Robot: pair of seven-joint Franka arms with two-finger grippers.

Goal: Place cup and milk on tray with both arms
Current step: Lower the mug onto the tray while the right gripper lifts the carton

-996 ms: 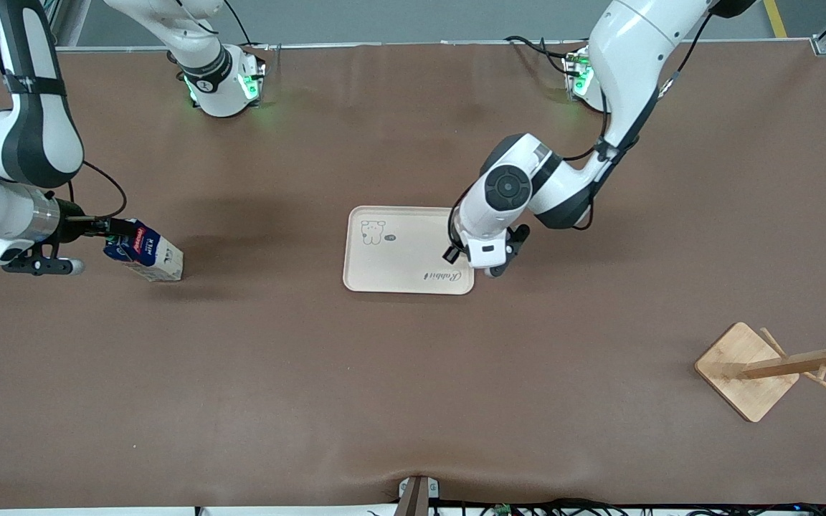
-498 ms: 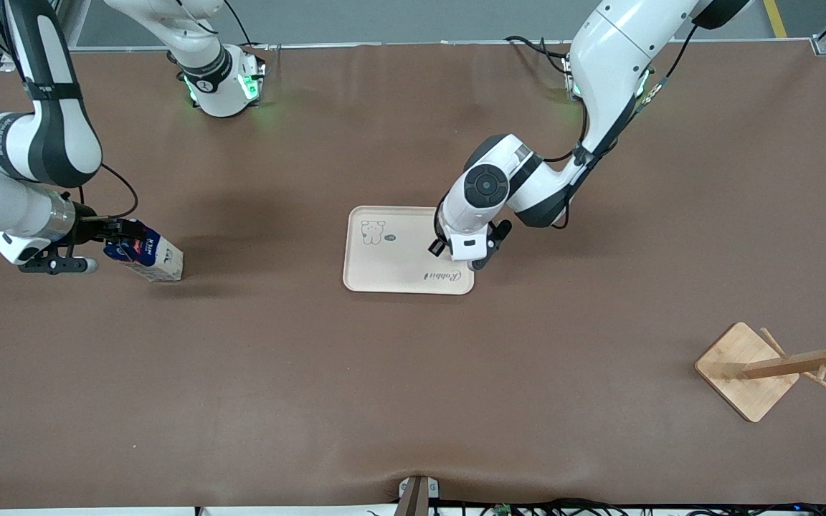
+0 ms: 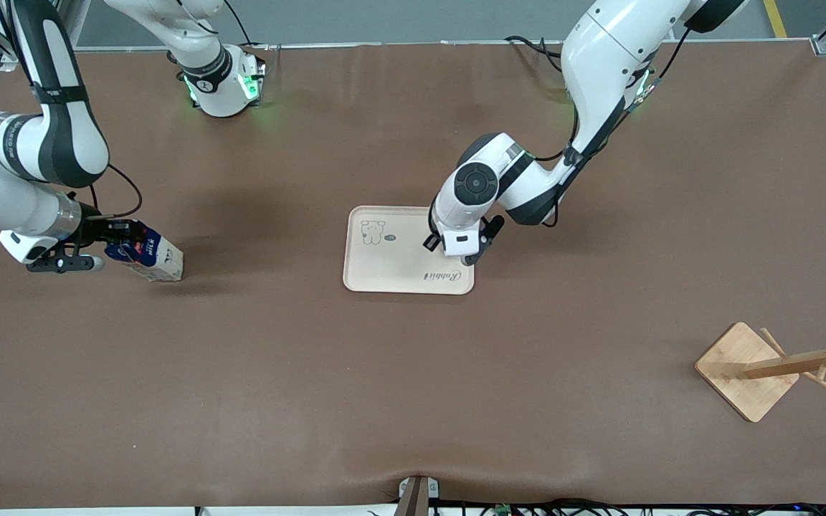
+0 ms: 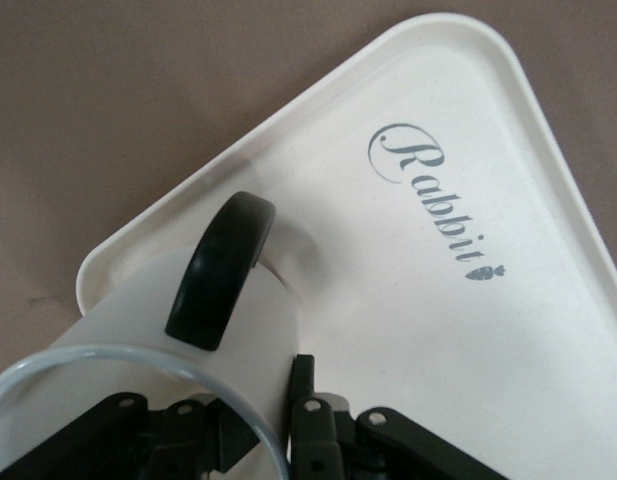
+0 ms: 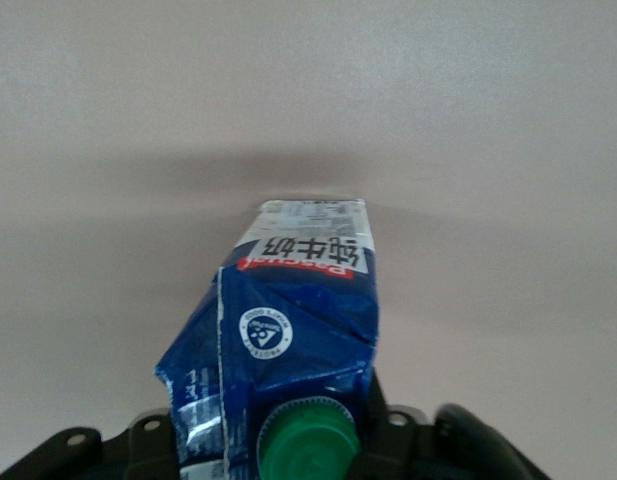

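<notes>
The cream tray [image 3: 391,269] lies mid-table. My left gripper [image 3: 459,252] is over the tray's corner by the word "Rabbit". In the left wrist view it [image 4: 263,410] is shut on the wall of the white cup [image 4: 138,310], one finger inside and one outside, black handle [image 4: 220,270] toward the tray's rim [image 4: 138,240]. The wrist hides the cup in the front view. My right gripper [image 3: 122,244] is closing on the top of the milk carton [image 3: 151,256], which is tilted low at the table toward the right arm's end. The right wrist view shows the carton's blue top [image 5: 288,320] and green cap [image 5: 308,440].
A wooden rack with pegs [image 3: 750,369] stands upright toward the left arm's end, nearer to the front camera than the tray. Brown table surface stretches between the milk and the tray.
My left arm has carried the cup from beside the tray's corner to over the tray. My right arm has shifted slightly; the milk stays about where it was.
</notes>
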